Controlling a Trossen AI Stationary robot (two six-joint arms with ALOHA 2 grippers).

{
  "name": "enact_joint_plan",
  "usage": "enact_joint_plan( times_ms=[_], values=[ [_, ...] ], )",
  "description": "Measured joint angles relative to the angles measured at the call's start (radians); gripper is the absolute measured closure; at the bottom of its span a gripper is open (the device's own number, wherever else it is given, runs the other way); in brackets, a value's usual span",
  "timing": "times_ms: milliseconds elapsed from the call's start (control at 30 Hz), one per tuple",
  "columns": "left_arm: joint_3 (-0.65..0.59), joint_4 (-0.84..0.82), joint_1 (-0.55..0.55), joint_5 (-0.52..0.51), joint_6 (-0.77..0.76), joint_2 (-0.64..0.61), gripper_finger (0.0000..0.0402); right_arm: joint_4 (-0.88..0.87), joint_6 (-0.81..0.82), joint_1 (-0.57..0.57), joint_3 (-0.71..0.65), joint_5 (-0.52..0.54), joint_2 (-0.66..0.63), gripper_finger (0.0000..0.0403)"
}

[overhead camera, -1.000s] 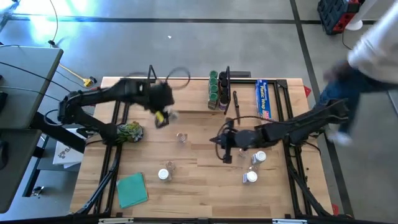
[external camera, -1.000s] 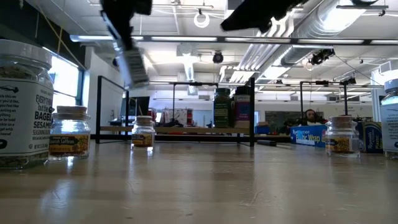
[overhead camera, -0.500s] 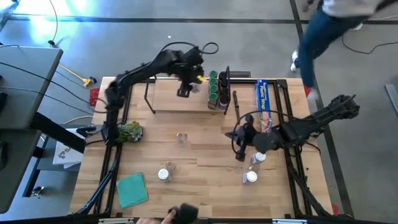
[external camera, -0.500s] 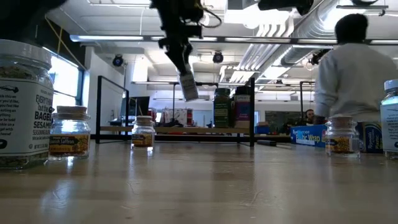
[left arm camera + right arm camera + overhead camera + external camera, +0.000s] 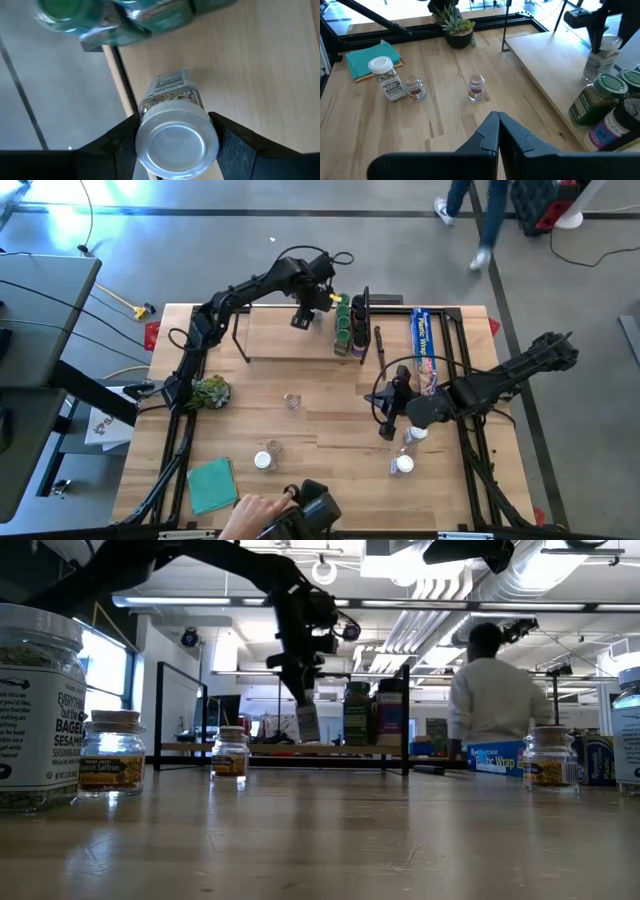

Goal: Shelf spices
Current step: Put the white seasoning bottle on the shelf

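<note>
Silver-lidded spice jar (image 5: 172, 135) sits clamped in left hand (image 5: 172, 145) (over shelf (image 5: 285, 340)).

The high view looks straight down on the table (image 5: 330, 435). The low view looks level across it. Left wrist camera sits close above the shelf (image 5: 250, 65); right wrist camera sees that shelf (image 5: 545, 60) ahead.

The big sesame jar (image 5: 35, 705) is cut by the low view's edge — its label only partly readable.
</note>
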Motion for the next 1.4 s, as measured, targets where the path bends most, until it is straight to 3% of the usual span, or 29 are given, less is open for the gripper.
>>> enact_joint_plan(
  times_ms=[433,900,1200,1400],
  values=[
    [-0.003,0.085,-0.002,0.039,-0.002,0.007,0.019,0.002,0.019,-0.009,0.0,0.006,0.0,0.0402],
    [-0.004,0.171,0.001,0.081,-0.03,0.008,0.0119,0.002,0.035,-0.009,0.0,0.007,0.0,0.0402],
    [-0.004,0.192,0.001,0.09,-0.045,0.001,0.0115,0.002,0.037,-0.009,0.0,0.007,0.0,0.0402],
    [-0.003,0.181,0.008,0.108,-0.083,-0.095,0.012,0.002,0.034,-0.01,0.0,0.007,0.001,0.0402]
  ],
)
